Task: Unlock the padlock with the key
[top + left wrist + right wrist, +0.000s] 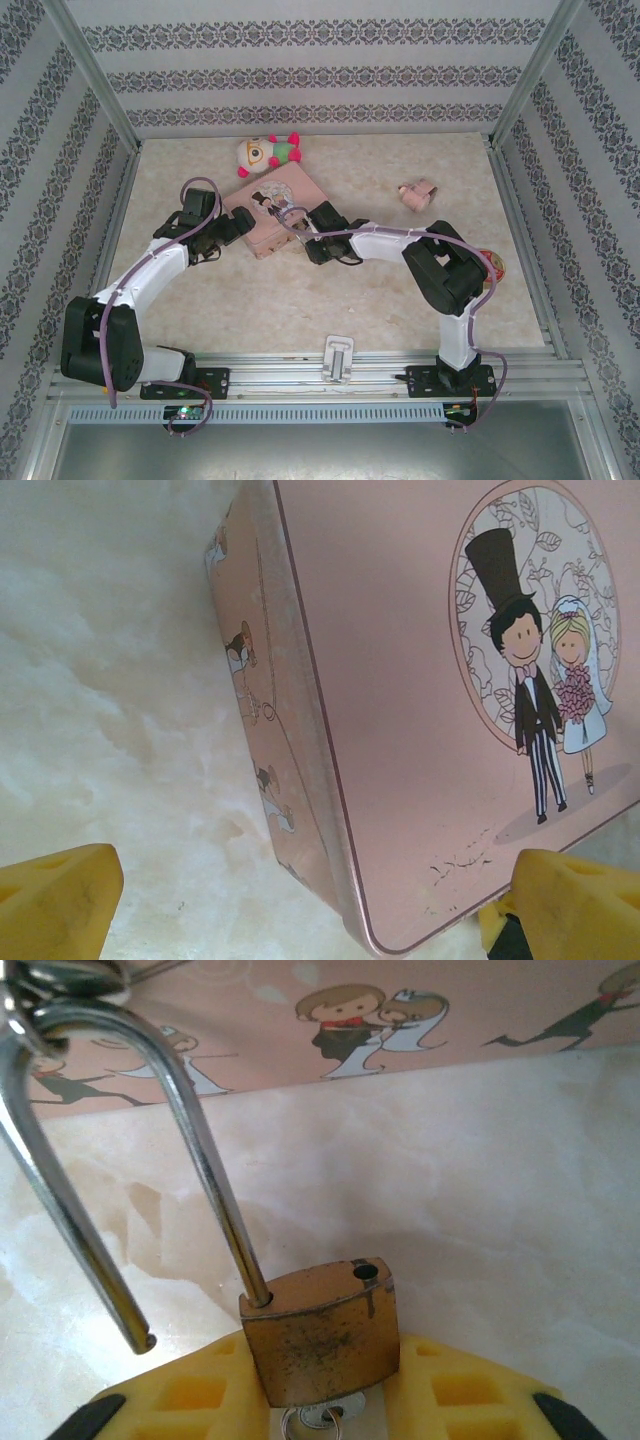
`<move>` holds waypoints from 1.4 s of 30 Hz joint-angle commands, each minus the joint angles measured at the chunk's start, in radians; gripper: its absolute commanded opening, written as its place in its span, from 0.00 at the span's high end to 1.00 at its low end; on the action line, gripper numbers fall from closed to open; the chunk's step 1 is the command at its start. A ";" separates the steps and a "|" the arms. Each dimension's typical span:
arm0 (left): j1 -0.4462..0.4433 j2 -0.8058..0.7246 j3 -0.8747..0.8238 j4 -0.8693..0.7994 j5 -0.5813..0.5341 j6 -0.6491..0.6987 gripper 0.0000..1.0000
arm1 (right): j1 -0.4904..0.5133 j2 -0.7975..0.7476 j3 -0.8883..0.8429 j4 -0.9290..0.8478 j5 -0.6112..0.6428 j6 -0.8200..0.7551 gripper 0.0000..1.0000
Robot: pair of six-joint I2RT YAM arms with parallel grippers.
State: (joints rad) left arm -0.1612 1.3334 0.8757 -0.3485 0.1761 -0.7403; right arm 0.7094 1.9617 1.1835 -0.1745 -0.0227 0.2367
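**Marbled tabletop (420, 300): padlock (320, 1335) open at the pink tin**

Seen from above, patterned wallpaper walls close in the pale surface on three sides. A pink tin box (265, 232) lies toward the far middle. A plush toy (265, 152) sits just beyond it, and a small pink object (417, 193) lies well apart to the right. Both arms bend inward to the tin (290, 212). The left gripper (238, 226) is at its left edge and the right gripper is over its right side. The lock is too small to make out from here.

At the left wrist, the yellow fingers (60, 900) are spread wide, with the tin's near corner between them. Whether either one touches it I cannot tell. The lid carries a cartoon bride and groom.

At the right wrist, yellow pads (450, 1390) press on both sides of the brass body, pinching it. The silver shackle (215, 1190) is sprung. One leg sits in the body, the other hangs free to the left, and its empty hole shows on top. The bend hooks through a metal ring (60, 978) at the tin's side. The key (315, 1418) pokes out beneath the body.
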 commanded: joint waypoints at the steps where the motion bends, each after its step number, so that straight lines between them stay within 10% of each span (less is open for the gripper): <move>1: 0.019 -0.042 -0.007 0.035 0.018 0.011 0.01 | 0.021 0.055 -0.039 0.154 -0.082 0.008 0.85; 6: 0.018 -0.115 -0.059 0.163 0.070 0.019 0.00 | 0.037 -0.003 -0.073 0.152 -0.059 0.046 1.00; 18: -0.019 -0.264 -0.129 0.244 0.027 0.045 0.01 | 0.079 -0.142 -0.231 0.194 -0.035 0.350 1.00; 29: -0.194 -0.384 -0.229 0.279 -0.242 -0.016 0.01 | 0.125 -0.258 -0.363 0.256 0.034 0.593 1.00; 42: -0.289 -0.170 -0.101 0.100 -0.326 0.017 0.01 | 0.114 -0.344 -0.490 0.348 0.078 0.802 1.00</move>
State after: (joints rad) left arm -0.4313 1.1088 0.7212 -0.1780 -0.1268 -0.7368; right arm 0.8288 1.6402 0.7269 0.1329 0.0116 0.9581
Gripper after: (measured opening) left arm 0.993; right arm 0.197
